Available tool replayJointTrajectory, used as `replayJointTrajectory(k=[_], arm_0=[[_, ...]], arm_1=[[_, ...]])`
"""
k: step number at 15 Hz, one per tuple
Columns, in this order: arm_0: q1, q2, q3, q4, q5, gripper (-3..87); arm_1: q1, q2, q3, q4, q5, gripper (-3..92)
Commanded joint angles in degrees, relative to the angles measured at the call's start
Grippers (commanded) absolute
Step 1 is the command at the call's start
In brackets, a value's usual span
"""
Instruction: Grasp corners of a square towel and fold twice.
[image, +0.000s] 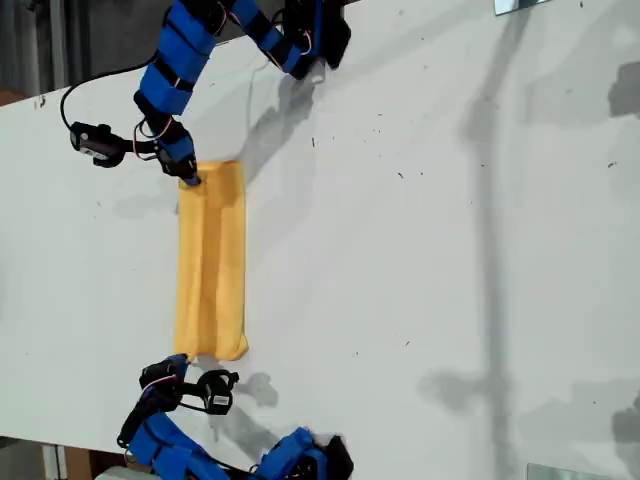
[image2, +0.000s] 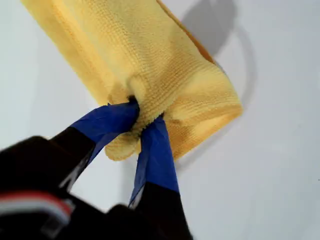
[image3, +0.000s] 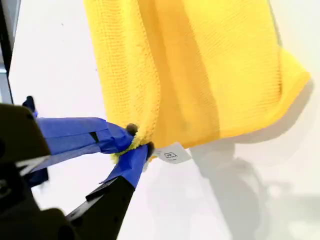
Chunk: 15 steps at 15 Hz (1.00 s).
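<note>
The square towel (image: 212, 260) lies on the white table (image: 450, 250) as a long yellow-orange strip, toward the exterior view's left. My first gripper (image: 189, 180) is at the strip's upper end in that view. It is shut on a bunched corner (image2: 131, 100) of the towel (image2: 150, 55). My second gripper (image: 176, 362) is at the strip's lower end. Its blue-taped fingertips (image3: 125, 142) are shut on a corner of the towel (image3: 200, 65), right beside a small white tag (image3: 171, 155). That end looks slightly raised, with a shadow beneath it.
The arm bases stand at the table's far edge (image: 310, 40) and near edge (image: 310, 455) in the exterior view. A black cable (image: 68, 100) loops beside the first arm. The table edge (image: 100, 82) runs along the exterior view's upper left. White tabletop stretches to the right.
</note>
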Motion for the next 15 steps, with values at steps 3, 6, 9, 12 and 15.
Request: replayJointTrajectory(k=[3, 6, 9, 12, 15], arm_0=[[9.23, 6.42, 8.53, -4.31, -3.6, -1.5], [11.51, 6.33, 11.43, -5.71, -4.83, -1.5], [10.46, 6.59, 14.41, -5.1, -6.86, -1.5], [9.58, 8.0, 15.47, -5.27, -6.33, -1.5], [9.32, 8.0, 14.68, -3.96, -4.75, 11.7]], arm_1=[[-0.7, 6.59, 7.65, -1.32, 2.9, -0.1], [-1.14, 2.72, 6.94, -1.05, 5.1, -0.1], [-4.31, -0.09, 6.33, -2.11, 7.82, -0.1], [-4.83, -1.93, 6.06, -2.02, 9.84, 0.9], [-4.13, -2.81, 6.15, -0.88, 10.2, 27.6]])
